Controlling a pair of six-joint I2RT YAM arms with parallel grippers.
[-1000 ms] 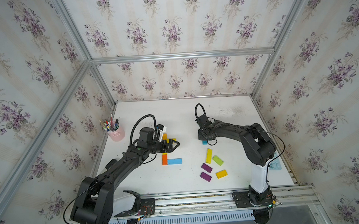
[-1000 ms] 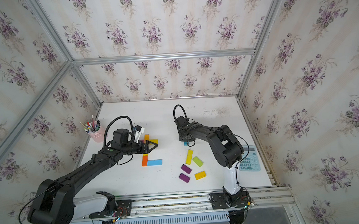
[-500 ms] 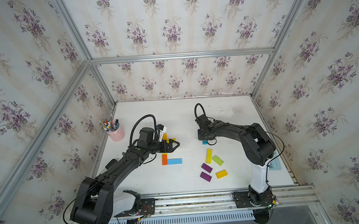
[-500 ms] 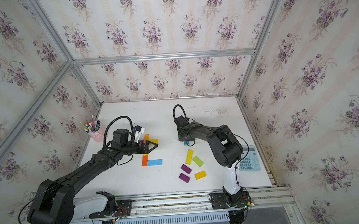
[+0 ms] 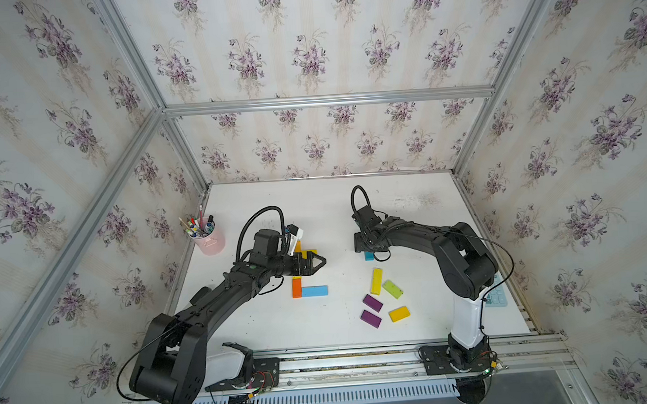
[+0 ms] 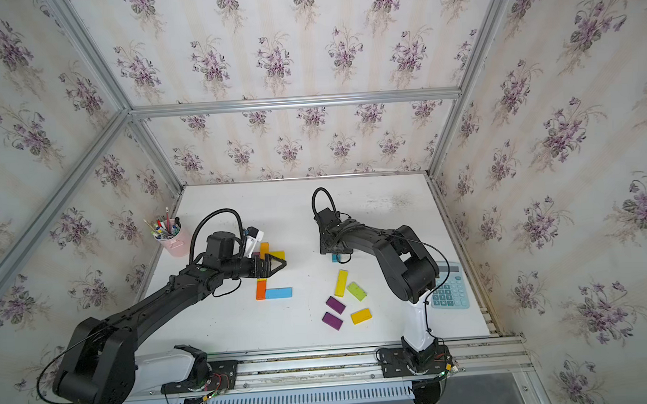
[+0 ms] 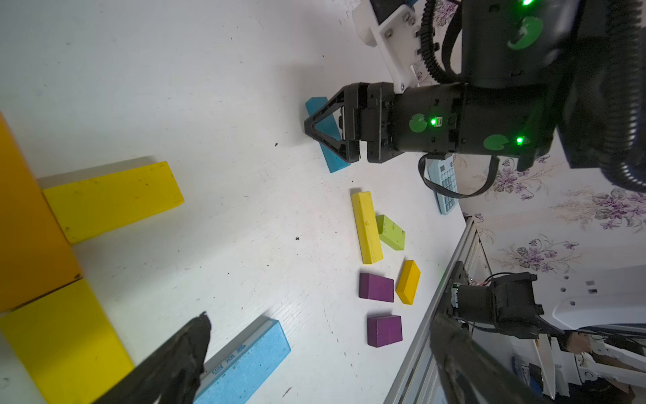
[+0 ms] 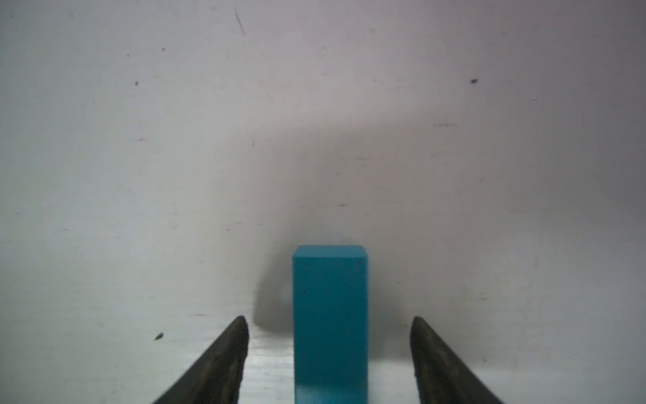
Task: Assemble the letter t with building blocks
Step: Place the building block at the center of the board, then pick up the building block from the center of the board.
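The teal block (image 8: 330,314) lies flat on the white desk (image 8: 140,175), straight between the fingers (image 8: 216,363) of my right gripper (image 8: 328,318). Its long side runs along them, with a bare strip of desk showing on either side. That gripper is spread fairly wide and holds nothing; neither finger touches the block. The block is matte, one solid colour, a plain rectangle with slightly softened corners. My fingers are dark and scuffed, tapering to narrow tips.

My left gripper (image 5: 322,261) is over the unfinished letter t (image 5: 306,254), well apart from the teal block. Its wrist view shows the tips as far apart as they go, with nothing held between them. It does not touch the blocks under it. At the foot of the letter an orange block (image 5: 297,288) meets a blue block (image 5: 314,291) at a right angle, touching. Higher up, a yellow block (image 7: 112,201) butts against the side of a second orange block (image 7: 28,210). The blue one has a paler side face with faint print.

Loose pieces lie nearer the front edge. A long yellow block (image 5: 376,280) has a lime block (image 5: 392,289) just beside it, with two purple blocks (image 5: 373,303) and a short yellow block (image 5: 399,313) near them.
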